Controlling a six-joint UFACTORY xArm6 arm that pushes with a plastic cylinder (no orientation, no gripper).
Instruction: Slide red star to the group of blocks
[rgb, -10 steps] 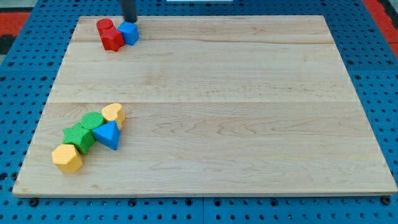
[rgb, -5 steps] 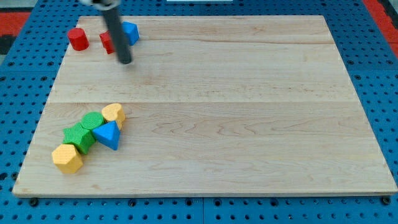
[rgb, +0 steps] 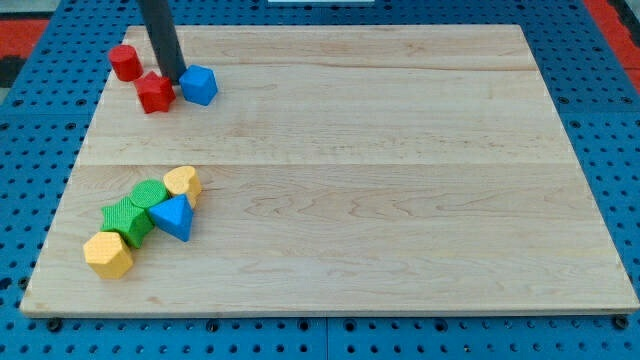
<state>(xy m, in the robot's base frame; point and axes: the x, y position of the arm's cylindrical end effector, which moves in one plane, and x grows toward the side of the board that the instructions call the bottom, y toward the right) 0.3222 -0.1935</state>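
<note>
Pale wooden board (rgb: 400, 200) on blue pegboard. Far left: red cylinder (rgb: 125, 62), red star (rgb: 155, 92), my tip (rgb: 173, 78) touching its right shoulder, blue block (rgb: 198, 85). No jaws; bare rod. Star looks light, rigid, likely slides easily; push its far face toward near-left group (rgb: 145, 218).

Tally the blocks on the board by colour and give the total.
Red: 2, a red cylinder and the red star beside my tip
Blue: 2
Green: 2
Yellow: 2
Total: 8
</note>
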